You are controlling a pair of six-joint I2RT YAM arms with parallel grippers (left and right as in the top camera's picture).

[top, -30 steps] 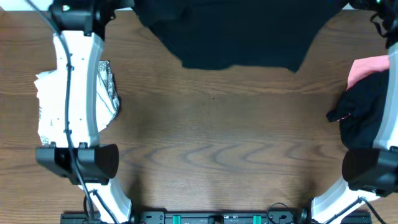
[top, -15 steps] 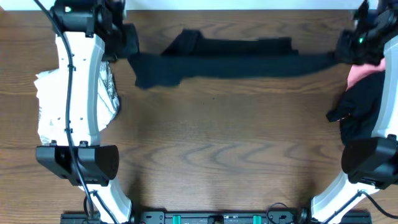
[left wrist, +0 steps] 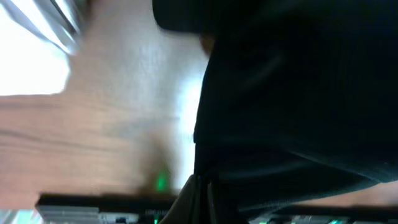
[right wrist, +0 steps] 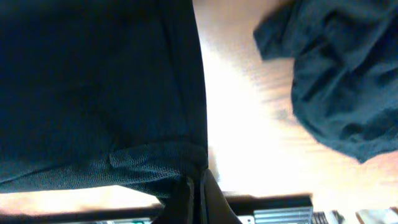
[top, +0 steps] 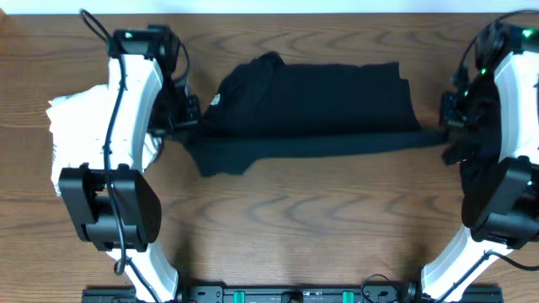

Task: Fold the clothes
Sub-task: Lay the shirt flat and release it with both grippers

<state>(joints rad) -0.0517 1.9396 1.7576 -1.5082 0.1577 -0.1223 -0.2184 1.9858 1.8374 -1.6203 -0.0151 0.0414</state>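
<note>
You have one black shirt (top: 312,97) stretched across the far middle of the table (top: 286,227). Your left gripper (left wrist: 200,186) is pinched tight on one end of its near edge. Your right gripper (right wrist: 196,186) is pinched tight on the other end. Both sets of jaws are squeezed together with cloth caught between them.

You hold it at two ends so the near edge pulls into a straight line and does not bunch up. The far part of the shirt lies on the wood. The near strip looks pulled tight between your two arms. A small white logo (top: 213,101) shows near the left end.

The other clothes are out of the way. A white piece with grey print (top: 67,126) sits at the left side, under and beside your left arm. A heap of black clothes (top: 488,164) sits at the right side, by your right arm. They wait there so the middle is free for folding.

I think you are partway through laying this shirt out flat. The whole job looks only partly done, because the heap on the right looks unfolded. The shirt is soft and floppy. If one end slips out, the edge will sag and the shirt will lie crooked, so move both arms together.
</note>
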